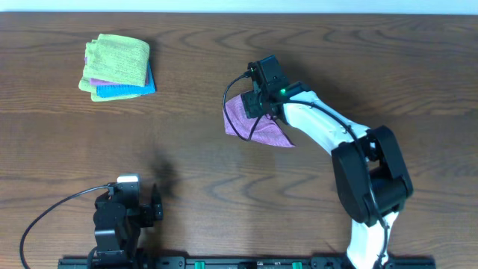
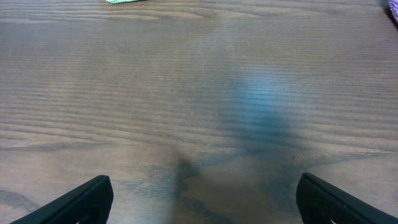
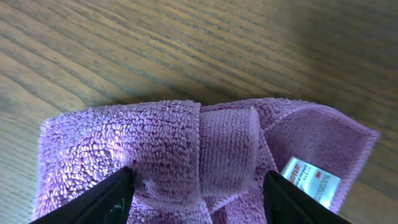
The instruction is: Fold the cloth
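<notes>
Wooden table (image 1: 373,60) holds folded cloths (image 1: 118,69) well apart from the cloth (image 1: 270,135).

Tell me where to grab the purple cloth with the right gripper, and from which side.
Probably the raised fold across the middle of the cloth, from straight above: it stands proud, and the right gripper is open over it, one finger each side. The tagged corner lies flatter.

The white tag (image 3: 311,182) on the cloth (image 3: 155,143) bears red print, seemingly illegible.
</notes>
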`<state>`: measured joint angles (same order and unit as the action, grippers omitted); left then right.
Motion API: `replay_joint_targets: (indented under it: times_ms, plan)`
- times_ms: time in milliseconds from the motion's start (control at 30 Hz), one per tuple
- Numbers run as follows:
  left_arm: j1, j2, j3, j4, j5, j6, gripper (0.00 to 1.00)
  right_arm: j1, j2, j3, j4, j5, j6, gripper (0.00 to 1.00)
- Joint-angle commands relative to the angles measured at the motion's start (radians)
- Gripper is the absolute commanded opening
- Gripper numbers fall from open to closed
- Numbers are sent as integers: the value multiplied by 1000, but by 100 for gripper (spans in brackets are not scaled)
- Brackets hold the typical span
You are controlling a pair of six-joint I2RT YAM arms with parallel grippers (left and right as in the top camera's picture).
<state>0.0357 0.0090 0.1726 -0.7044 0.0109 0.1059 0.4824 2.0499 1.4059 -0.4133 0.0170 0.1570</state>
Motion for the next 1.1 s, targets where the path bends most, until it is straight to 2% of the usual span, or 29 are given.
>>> replay_joint_targets:
  times_ms: [0,67,167,200,300,367,667,1067]
  plan:
    - [2,-5,-13,-25,-14,10,95,-6,39,10,19,-37,15,59]
    - [2,-5,-13,-25,-14,10,95,-6,41,10,35,-51,15,50]
    - [2,-5,-13,-25,-14,10,95,-4,41,10,52,-51,14,43]
    - [2,-5,-13,-25,-14,10,95,-4,41,10,51,-52,15,37]
    - [2,-5,-13,-25,-14,10,96,-4,40,13,43,-81,14,8]
    - [2,-5,-13,-25,-14,10,95,-4,32,26,26,-106,14,1]
    - [2,-5,-13,-25,-14,10,95,93,-55,208,-70,-172,-16,1]
    - [2,-5,-13,-25,-14,10,95,312,-27,214,-78,-145,-3,1]
